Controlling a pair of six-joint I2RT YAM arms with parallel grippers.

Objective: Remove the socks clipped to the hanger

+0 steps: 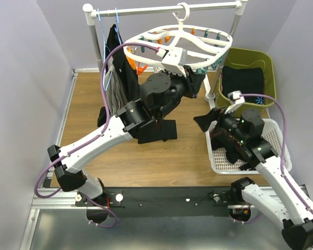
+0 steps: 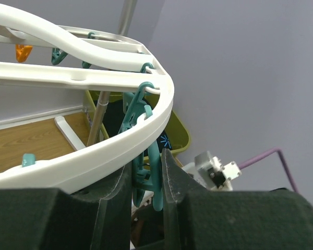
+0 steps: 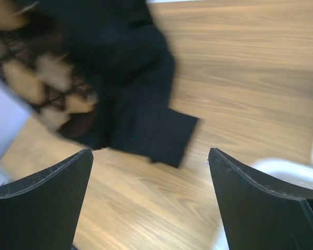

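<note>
The white oval hanger hangs from the rail at the back, with teal and orange clips under it. My left gripper reaches up under its near rim. In the left wrist view the left gripper is shut on a teal clip that hangs from the hanger rim. My right gripper is open and empty above the wooden table, by the white basket's left edge. A brown diamond-patterned sock and a black cloth lie ahead of it, blurred. Dark socks lie in the white basket.
A white mesh basket stands at the right. A green bin holding dark cloth is behind it. Large dark garments on blue hangers hang at the rail's left. A black cloth lies under the left arm.
</note>
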